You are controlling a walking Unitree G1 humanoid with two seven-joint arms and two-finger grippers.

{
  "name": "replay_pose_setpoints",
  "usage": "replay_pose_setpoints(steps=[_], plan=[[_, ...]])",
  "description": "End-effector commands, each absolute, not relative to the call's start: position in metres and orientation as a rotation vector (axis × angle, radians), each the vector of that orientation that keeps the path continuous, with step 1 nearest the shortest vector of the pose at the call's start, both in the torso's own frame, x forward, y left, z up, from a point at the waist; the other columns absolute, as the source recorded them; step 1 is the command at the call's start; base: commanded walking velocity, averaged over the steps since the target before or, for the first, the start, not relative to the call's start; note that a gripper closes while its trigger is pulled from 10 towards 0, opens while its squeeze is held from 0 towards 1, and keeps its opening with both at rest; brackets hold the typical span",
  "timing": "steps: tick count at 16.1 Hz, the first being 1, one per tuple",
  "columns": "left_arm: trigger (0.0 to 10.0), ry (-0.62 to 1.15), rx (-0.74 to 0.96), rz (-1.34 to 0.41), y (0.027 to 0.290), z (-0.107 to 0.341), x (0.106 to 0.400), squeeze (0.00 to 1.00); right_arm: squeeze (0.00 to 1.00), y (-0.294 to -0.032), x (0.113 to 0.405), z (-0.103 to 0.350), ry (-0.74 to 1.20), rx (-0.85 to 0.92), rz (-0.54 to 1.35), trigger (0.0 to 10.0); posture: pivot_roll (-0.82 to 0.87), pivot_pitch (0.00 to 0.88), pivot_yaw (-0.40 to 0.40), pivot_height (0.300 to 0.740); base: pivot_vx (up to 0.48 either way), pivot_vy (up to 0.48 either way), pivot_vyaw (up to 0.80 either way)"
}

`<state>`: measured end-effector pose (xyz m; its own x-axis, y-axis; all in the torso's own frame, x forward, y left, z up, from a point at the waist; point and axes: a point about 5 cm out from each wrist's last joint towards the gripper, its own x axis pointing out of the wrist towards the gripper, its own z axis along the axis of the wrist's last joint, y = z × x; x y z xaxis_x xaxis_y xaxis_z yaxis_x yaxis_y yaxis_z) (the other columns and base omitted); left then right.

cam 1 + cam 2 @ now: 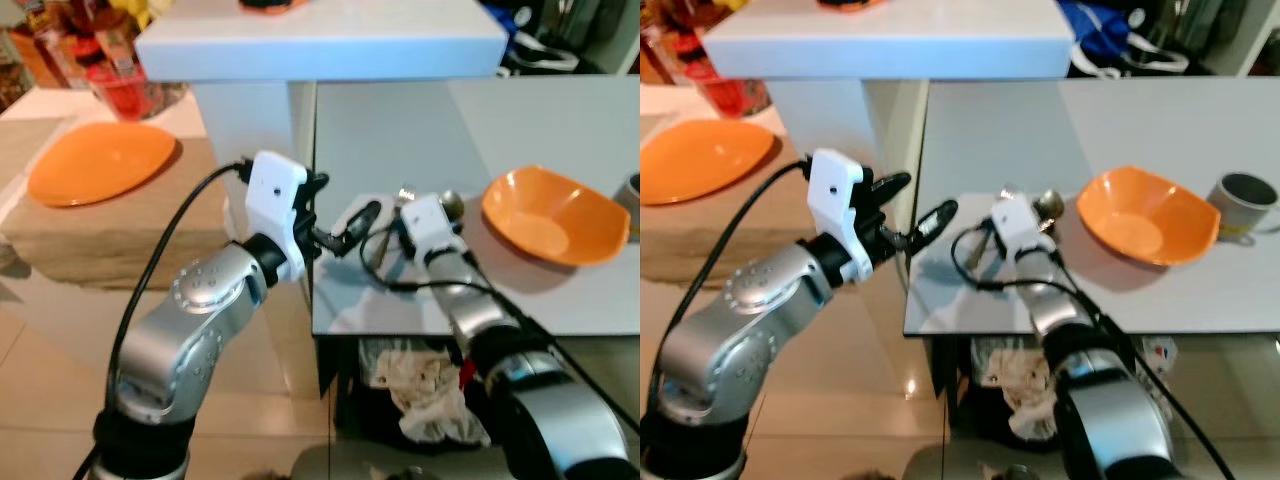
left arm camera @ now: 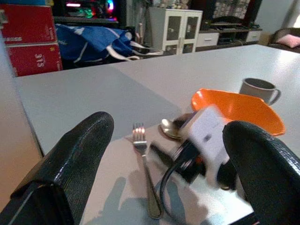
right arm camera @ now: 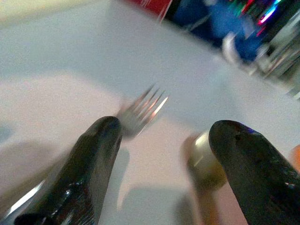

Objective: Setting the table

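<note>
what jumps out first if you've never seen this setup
The orange bowl on the grey table catches the eye first, with a grey mug beside it. Near the table's front edge, the right gripper hangs open over a fork and spoon, and the left gripper is open close by. An orange plate lies on a separate surface to the left.

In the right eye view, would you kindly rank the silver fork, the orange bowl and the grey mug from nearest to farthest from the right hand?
1. Silver fork, on the table right at the right hand, on its left side.
2. Orange bowl, to the hand's right.
3. Grey mug, beyond the bowl, near the picture's right edge.
</note>
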<state>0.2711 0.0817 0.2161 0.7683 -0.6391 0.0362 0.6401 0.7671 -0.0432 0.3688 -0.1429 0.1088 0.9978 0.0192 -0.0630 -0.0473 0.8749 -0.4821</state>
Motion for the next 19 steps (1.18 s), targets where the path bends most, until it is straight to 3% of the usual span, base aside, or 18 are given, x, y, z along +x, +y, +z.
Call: replay_pose_setpoints(steps=[1,5,8,12,19], plan=[[10.0,-0.024,-0.053,-0.685,0.082,0.214,0.272,0.0,0.0,-0.145,0.369,0.117,0.007,-0.509,0.017,10.0,-0.03,0.0,0.062,0.736,0.0,0.0,0.0],[10.0,-0.049,-0.068,-0.698,0.077,0.212,0.277,0.0,0.0,-0.158,0.367,0.125,-0.048,-0.518,-0.054,10.0,-0.06,0.0,0.07,0.736,0.0,0.0,0.0],[10.0,-0.055,-0.045,-0.689,0.077,0.212,0.278,0.0,0.0,-0.136,0.366,0.12,-0.009,-0.279,0.046,10.0,-0.04,0.0,0.07,0.736,0.0,0.0,0.0],[10.0,-0.053,-0.033,-0.673,0.079,0.209,0.277,0.0,0.0,-0.105,0.373,0.119,0.061,-0.102,0.138,10.0,0.0,0.0,0.07,0.736,0.0,0.0,0.0],[10.0,-0.027,-0.001,-0.654,0.09,0.21,0.268,0.0,0.0,-0.093,0.377,0.106,0.243,0.068,0.153,10.0,0.07,0.0,0.081,0.736,0.0,0.0,0.0]])
